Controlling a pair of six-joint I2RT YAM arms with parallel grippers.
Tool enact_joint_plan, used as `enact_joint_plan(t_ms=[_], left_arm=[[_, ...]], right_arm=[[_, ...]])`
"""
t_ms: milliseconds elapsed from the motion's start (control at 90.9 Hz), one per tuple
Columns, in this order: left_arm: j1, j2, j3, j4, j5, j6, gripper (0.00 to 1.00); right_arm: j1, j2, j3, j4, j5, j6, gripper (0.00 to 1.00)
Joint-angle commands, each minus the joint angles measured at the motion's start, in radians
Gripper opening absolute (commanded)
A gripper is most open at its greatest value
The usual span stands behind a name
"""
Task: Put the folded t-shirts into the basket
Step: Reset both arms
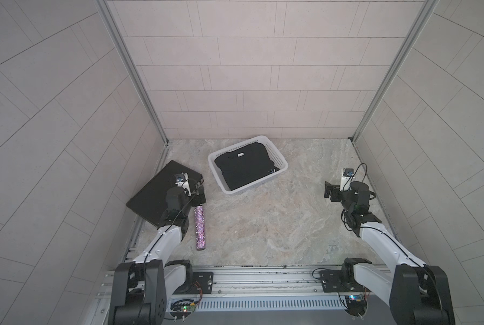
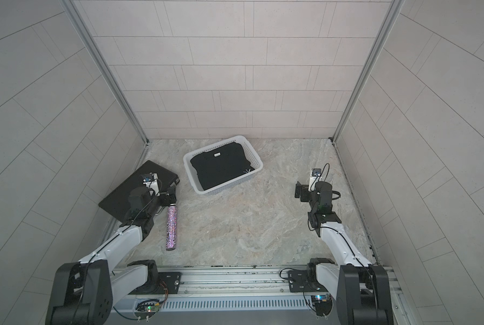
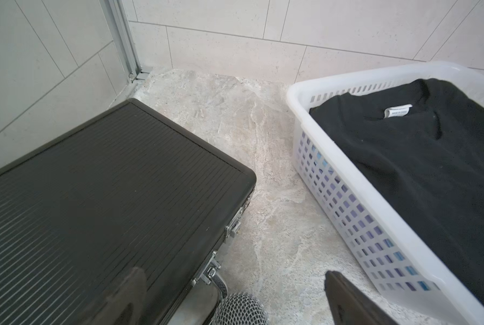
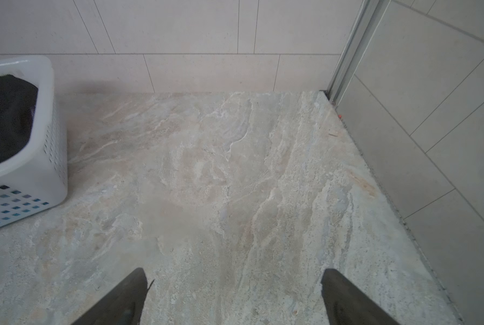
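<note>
Black folded cloth t-shirt (image 1: 243, 168) lying in white perforated plastic basket (image 1: 253, 187), left pincer (image 3: 235, 281) apart, right pincer (image 4: 233, 277) apart, both empty

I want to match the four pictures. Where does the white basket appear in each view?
Top view: basket at the picture's centre.
Top view: basket just left of the picture's centre.
Left wrist: it fills the picture's right half, partly cut off.
Right wrist: at the picture's left edge, only one corner shows.
Shared landmark: the black t-shirt lying on top inside it.
</note>
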Motion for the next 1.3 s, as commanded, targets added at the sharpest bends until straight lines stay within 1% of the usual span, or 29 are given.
enact_joint_plan(t_ms=[0,44,132,187,242,297,341,396,495,550,671,748,781,847,913,979,1046,1200,1288], left_arm=[[0.003,0.086,-0.032,0.207,0.024,-0.007,1.0],[0.003,0.111,-0.028,0.242,0.017,-0.011,1.0],[-0.002,0.141,0.011,0.199,0.015,-0.008,1.0],[-0.002,0.139,0.015,0.191,0.012,-0.01,1.0],[-0.002,0.128,0.005,0.201,0.013,-0.014,1.0],[-0.002,0.109,-0.013,0.216,0.015,-0.044,1.0],[-0.003,0.104,-0.041,0.272,0.04,-0.073,1.0],[-0.016,0.124,-0.078,0.354,0.082,-0.064,1.0],[-0.035,0.183,-0.058,0.367,0.056,-0.076,1.0],[-0.038,0.228,-0.058,0.414,0.048,-0.084,1.0],[-0.059,0.34,-0.058,0.521,0.018,-0.072,1.0],[-0.06,0.396,-0.058,0.591,0.002,-0.081,1.0],[-0.061,0.395,-0.032,0.555,-0.008,-0.085,1.0],[-0.062,0.366,0.017,0.423,-0.043,-0.099,1.0],[-0.064,0.389,0.027,0.44,-0.052,-0.103,1.0],[-0.07,0.377,0.039,0.396,-0.064,-0.101,1.0],[-0.071,0.387,0.051,0.388,-0.046,-0.094,1.0],[-0.071,0.393,0.087,0.331,0.049,-0.048,1.0],[-0.075,0.394,0.094,0.32,0.05,-0.041,1.0]], right_arm=[[0.004,0.077,-0.028,0.197,0.003,0.015,1.0],[0.004,0.111,-0.041,0.241,0.0,0.021,1.0],[0.005,0.173,-0.079,0.374,0.0,0.045,1.0],[0.005,0.196,-0.081,0.429,0.008,0.047,1.0],[0.005,0.243,-0.095,0.529,0.018,0.052,1.0],[0.005,0.295,-0.099,0.602,0.025,0.046,1.0],[0.004,0.347,-0.098,0.65,0.03,0.05,1.0],[0.004,0.402,-0.103,0.711,0.028,0.05,1.0],[0.018,0.437,-0.119,0.765,0.029,0.029,1.0],[0.019,0.442,-0.129,0.793,0.035,0.03,1.0],[0.02,0.442,-0.124,0.786,0.052,0.034,1.0],[0.021,0.442,-0.086,0.718,0.061,0.038,1.0],[0.021,0.439,-0.062,0.667,0.065,0.041,1.0],[0.023,0.447,-0.029,0.612,0.075,0.041,1.0],[0.025,0.449,-0.023,0.601,0.061,0.031,1.0],[0.025,0.448,-0.024,0.601,0.06,0.031,1.0],[0.025,0.448,-0.022,0.602,0.059,0.032,1.0],[0.025,0.448,-0.023,0.601,0.057,0.031,1.0],[0.025,0.449,-0.022,0.601,0.057,0.031,1.0]])
